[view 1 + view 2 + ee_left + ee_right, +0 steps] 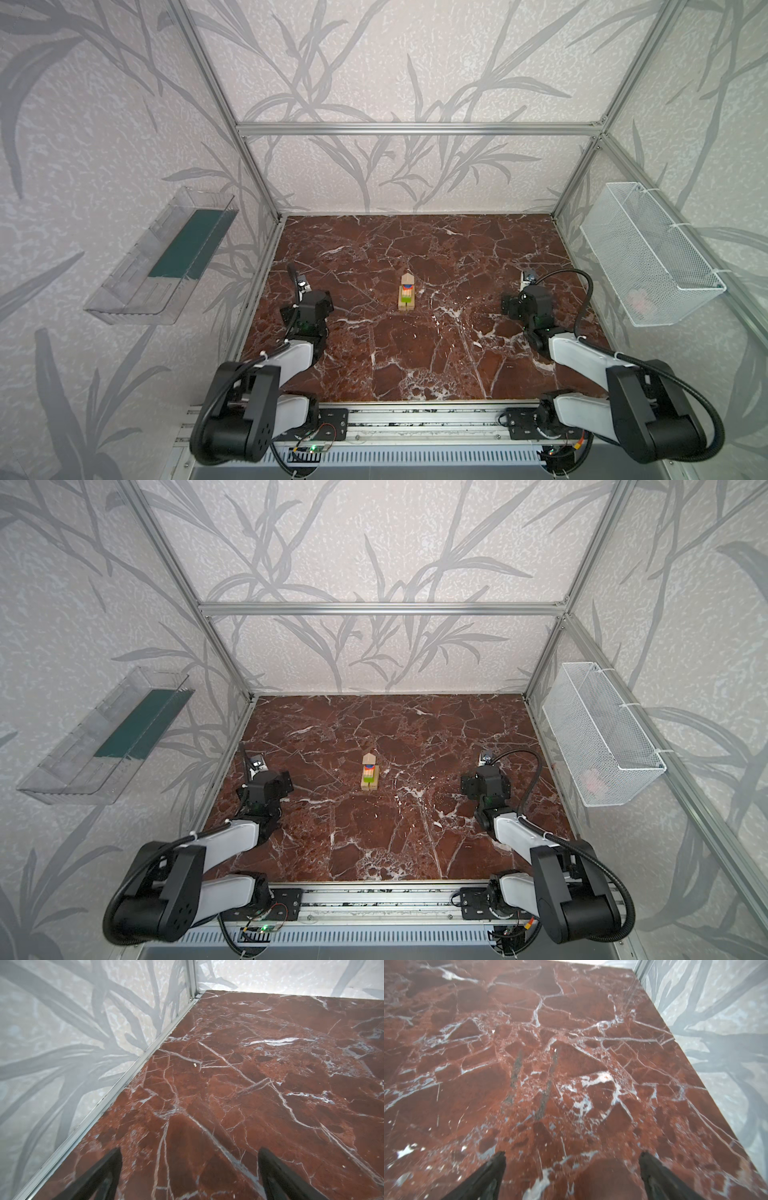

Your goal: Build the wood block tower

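The wood block tower (407, 293) (369, 773) stands upright in the middle of the red marble table (457, 353) in both top views. Light-wood planks (406, 306) form its base, with a lime-green brick (406, 296), a red cube, a blue disc (409, 286) and a peaked wood piece (409, 277) above. My left arm (309, 309) rests well left of it and my right arm (530, 305) well right. The left gripper (190, 1151) and the right gripper (572, 1154) are both open over bare marble, with nothing between the fingers. Neither wrist view shows the tower.
A clear plastic bin (166, 257) with a dark green insert hangs on the left wall. A white wire basket (648, 257) hangs on the right wall, something pinkish inside. Aluminium frame posts line the table's sides, and a rail (415, 424) carries both arm bases at the front.
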`<state>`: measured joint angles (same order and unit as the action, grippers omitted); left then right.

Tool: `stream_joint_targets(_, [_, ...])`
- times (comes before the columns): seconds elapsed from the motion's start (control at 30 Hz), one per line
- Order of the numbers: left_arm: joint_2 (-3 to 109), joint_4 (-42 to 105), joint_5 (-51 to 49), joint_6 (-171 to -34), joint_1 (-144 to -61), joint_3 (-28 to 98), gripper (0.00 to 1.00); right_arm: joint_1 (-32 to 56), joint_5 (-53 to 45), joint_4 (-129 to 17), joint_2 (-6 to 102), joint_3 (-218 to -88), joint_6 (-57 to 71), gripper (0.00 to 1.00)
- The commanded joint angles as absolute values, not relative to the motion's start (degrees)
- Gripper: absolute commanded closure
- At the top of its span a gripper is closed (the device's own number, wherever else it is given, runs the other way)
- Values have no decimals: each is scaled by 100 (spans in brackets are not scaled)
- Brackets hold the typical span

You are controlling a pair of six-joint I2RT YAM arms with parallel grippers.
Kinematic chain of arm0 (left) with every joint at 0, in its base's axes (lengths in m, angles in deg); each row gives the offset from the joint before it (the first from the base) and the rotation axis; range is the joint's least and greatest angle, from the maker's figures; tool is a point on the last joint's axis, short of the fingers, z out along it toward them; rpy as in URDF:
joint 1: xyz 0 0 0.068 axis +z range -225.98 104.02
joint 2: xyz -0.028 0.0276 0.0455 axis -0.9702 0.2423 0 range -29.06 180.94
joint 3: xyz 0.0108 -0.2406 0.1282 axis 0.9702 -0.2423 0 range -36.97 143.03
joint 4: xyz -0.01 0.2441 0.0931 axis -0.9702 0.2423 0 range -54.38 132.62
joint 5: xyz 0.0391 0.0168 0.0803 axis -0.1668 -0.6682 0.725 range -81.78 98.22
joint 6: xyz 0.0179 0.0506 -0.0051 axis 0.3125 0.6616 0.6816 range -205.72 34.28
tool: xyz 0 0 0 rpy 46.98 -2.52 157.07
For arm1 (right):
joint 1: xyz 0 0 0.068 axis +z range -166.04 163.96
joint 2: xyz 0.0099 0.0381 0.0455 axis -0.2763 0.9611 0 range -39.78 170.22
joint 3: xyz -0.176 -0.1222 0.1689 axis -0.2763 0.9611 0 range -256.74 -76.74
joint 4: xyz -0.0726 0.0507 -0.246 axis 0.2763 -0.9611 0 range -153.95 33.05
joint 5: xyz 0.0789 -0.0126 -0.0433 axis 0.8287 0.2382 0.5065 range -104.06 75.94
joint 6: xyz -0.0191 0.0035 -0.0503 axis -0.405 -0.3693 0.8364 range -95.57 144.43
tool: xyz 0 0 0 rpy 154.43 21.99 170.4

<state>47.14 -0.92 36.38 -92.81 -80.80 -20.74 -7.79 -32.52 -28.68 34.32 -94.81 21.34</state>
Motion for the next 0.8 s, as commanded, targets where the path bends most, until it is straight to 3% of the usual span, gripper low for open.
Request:
stream_joint_targets(0.0, [5432, -2488, 3171, -8580, -8067, -2108, 0, -927, -2935, -50, 3971, -9237, 2464, 1])
stream_joint_targets(0.1, [6166, -3569, 2917, -8490, -8048, -2300, 0, -1033, -2318, -413, 4605, -9677, 2531, 1])
stream_joint_targets(0.17, [6448, -3998, 2875, -8373, -8055, -2323, 1, -1024, -2068, 505, 5172, -9522, 2700, 1])
stream_joint_targets(0.2, [6251, -3516, 2858, -8517, -8043, -2248, 0, -1015, -2033, 791, 5181, -9423, 2713, 1])
stream_joint_targets(0.3, [6194, -2360, 2938, -8607, -7983, -1689, 0, -1015, -1984, -236, 5011, -9812, 2721, 1])
stream_joint_targets(0.37, [6108, -1975, 2820, -8916, -7746, -1569, 0, -997, -1915, 59, 5139, -9772, 2795, 1])
stream_joint_targets(0.77, [6137, -2105, 2821, -8897, -7712, -1607, 0, -980, -1845, -37, 5105, -9803, 2852, 1])
